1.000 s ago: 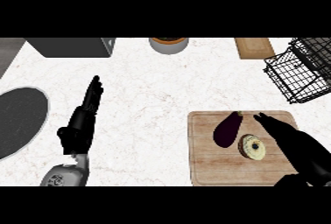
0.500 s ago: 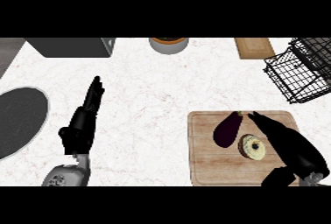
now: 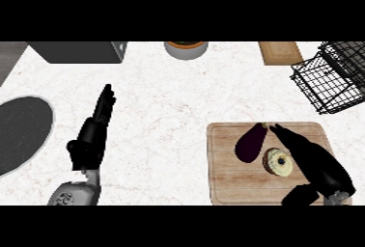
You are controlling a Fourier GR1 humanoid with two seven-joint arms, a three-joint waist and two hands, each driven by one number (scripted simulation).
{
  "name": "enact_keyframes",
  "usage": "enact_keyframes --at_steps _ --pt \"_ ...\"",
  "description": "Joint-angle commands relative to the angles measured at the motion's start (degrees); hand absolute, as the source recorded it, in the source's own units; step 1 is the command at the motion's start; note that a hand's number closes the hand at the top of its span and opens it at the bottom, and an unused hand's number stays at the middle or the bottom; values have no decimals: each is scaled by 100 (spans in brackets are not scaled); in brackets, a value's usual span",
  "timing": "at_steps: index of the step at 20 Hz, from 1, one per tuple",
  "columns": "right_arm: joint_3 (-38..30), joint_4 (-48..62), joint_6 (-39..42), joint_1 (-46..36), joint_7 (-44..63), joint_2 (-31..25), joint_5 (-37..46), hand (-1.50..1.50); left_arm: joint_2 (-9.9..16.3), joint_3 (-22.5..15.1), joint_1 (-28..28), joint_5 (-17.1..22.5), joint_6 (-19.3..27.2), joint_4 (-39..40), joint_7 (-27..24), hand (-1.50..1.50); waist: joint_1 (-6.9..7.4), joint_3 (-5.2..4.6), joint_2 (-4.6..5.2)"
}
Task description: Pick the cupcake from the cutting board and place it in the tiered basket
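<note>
The cupcake (image 3: 279, 162) is a pale round cake seen from above, lying on the wooden cutting board (image 3: 228, 185) at the lower right. My right hand (image 3: 317, 161) is just to the cupcake's right, open, its straight fingers pointing up and left along the cake's edge. A dark purple eggplant (image 3: 250, 142) lies on the board just left of the cupcake. The black wire tiered basket (image 3: 332, 77) stands at the upper right. My left hand (image 3: 92, 132) rests open at the left, fingers up.
A dark round plate (image 3: 21, 132) lies at the left edge. At the back stand a grey box (image 3: 78, 50), a small round pot (image 3: 186, 48) and a wooden block (image 3: 280, 52). White marble counter (image 3: 171, 106) spreads between the hands.
My right hand has slid leftward and forward over the board, its fingers now alongside the cupcake. The left hand, cupcake and eggplant have not moved.
</note>
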Motion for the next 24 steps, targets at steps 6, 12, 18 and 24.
enact_keyframes --at_steps 6,12,18,24 --pt "342 723 -1446 -72 -492 338 832 150 -49 78 -92 6 -9 130 -41 0 10 0 3" --pt "199 1208 -1870 -134 -1401 -513 1250 150 175 273 -218 105 -198 171 -47 0 16 1 10" --pt "164 1897 -1686 115 -2801 -2318 1693 150 -48 70 -218 -13 -57 187 24 0 21 6 31" --pt "-634 2170 -2354 4 -3362 -2432 1476 150 222 303 73 184 -314 45 -131 0 -10 -1 -4"
